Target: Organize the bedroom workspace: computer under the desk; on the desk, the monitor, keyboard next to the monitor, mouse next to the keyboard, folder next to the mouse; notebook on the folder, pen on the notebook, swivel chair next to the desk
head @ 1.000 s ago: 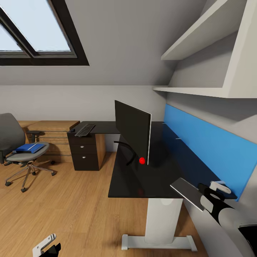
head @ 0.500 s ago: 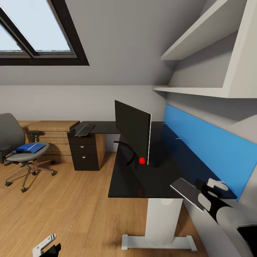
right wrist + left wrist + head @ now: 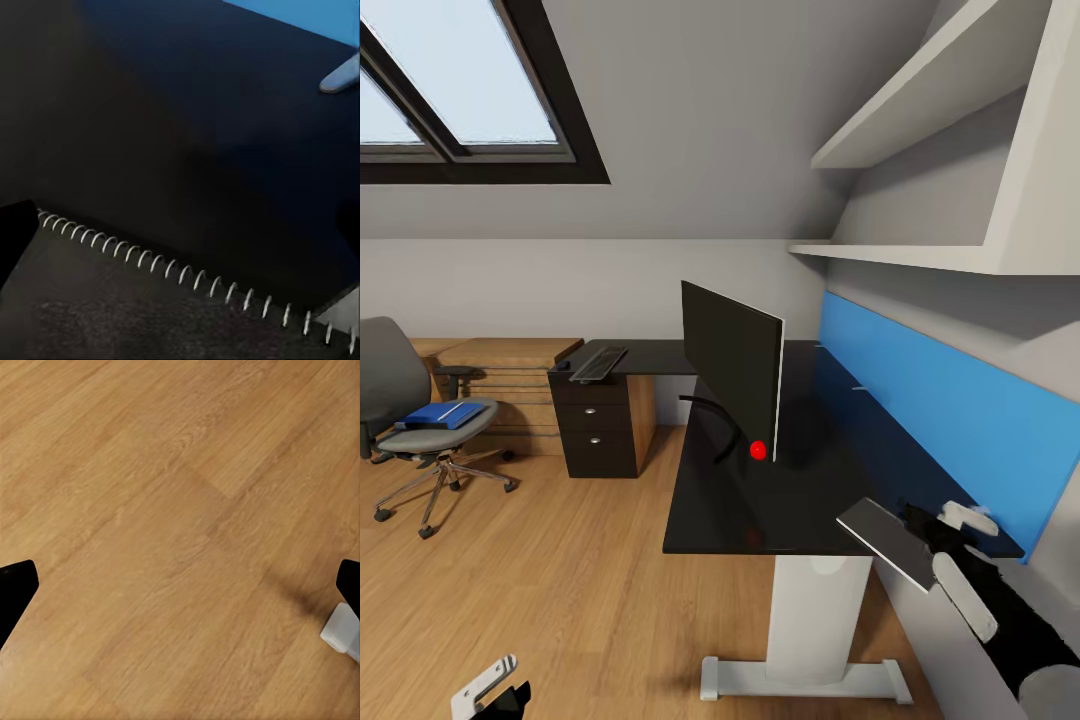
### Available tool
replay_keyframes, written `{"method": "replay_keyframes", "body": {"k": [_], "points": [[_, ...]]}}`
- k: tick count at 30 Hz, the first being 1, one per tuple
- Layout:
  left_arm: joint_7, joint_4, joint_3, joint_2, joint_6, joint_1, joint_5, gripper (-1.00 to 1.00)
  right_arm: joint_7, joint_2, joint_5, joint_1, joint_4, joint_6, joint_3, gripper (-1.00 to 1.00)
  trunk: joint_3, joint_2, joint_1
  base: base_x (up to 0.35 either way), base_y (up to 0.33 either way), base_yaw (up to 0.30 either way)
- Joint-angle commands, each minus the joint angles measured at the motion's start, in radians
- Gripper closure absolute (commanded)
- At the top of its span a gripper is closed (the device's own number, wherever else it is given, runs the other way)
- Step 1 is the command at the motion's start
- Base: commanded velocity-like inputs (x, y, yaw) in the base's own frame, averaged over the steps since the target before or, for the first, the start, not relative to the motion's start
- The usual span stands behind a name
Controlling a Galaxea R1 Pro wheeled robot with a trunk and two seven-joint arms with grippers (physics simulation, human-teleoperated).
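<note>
Going left to right in the head view: the swivel chair [image 3: 405, 405] sits well off from the desk, with the blue folder [image 3: 442, 414] lying flat on its seat and what looks like the pen [image 3: 453, 410] across it. Low in the frame hangs the left hand [image 3: 488, 688], released and grasping nothing, just light wood floor [image 3: 180, 510] under it in the left wrist view.

The keyboard [image 3: 598, 363] is on the far wing of the surface [image 3: 730, 500], above the black drawer unit [image 3: 600, 425], with a tiny dark blob at its end that's probably the mouse [image 3: 563, 365]. The monitor [image 3: 732, 367] stands upright mid-surface.

At the near right corner there's the notebook [image 3: 887, 542], tilted and poking past the surface edge. The right hand [image 3: 950, 525] is right at it and its fingers are wide open over it, not gripping it. The right wrist view shows its spiral binding [image 3: 187, 274].

It's thin, light and fairly stiff, I'd guess, so grip the edge, away from the wire coil, since a smooth cover could slide out.
</note>
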Motion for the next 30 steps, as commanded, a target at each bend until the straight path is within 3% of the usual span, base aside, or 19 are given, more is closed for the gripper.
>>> {"method": "replay_keyframes", "body": {"k": [1,8,9,16,17,18,25,30], "points": [[0.007,-0.001,-0.008,0.002,-0.005,-0.001,0.008,-1.0,-0.057,-0.01,-0.028,0.079,-0.144,0.043,-0.011,-1.0,-0.001,0.0,0.0,0.0,0.0,0.0],[0.007,-0.001,-0.016,0.002,-0.005,-0.001,0.008,-1.0,-0.235,-0.014,-0.065,0.233,-0.474,0.103,-0.036,-1.0,-0.001,0.0,0.0,0.0,0.0,0.0],[0.007,-0.001,-0.017,0.002,-0.005,-0.001,0.007,-1.0,-0.276,0.002,-0.082,0.277,-0.569,0.113,-0.039,-1.0,-0.001,0.0,0.0,0.0,0.0,0.0],[0.007,-0.001,-0.017,0.002,-0.005,-0.001,0.007,-1.0,-0.287,0.021,-0.088,0.287,-0.591,0.114,-0.038,-1.0,-0.001,0.0,0.0,-0.014,0.005,0.0],[0.007,-0.001,-0.018,0.002,-0.005,-0.001,0.007,-1.0,-0.289,0.027,-0.088,0.287,-0.593,0.114,-0.039,-1.0,-0.001,0.0,0.0,-0.109,0.052,0.0],[0.007,-0.001,-0.018,0.002,-0.005,-0.001,0.007,-1.0,-0.291,0.053,-0.088,0.288,-0.602,0.113,-0.04,-1.0,-0.001,0.0,0.0,-0.214,0.114,-0.042],[0.007,0.0,-0.02,0.002,-0.005,-0.001,0.007,-1.0,-0.316,0.086,-0.086,0.29,-0.61,0.113,-0.043,-1.0,-0.001,0.0,0.0,-0.265,0.122,-0.046],[0.007,0.0,-0.02,0.002,-0.005,-0.001,0.007,-1.0,-0.351,0.087,-0.086,0.29,-0.611,0.114,-0.043,-1.0,-0.001,0.0,0.0,-0.322,0.075,-0.007]]}}
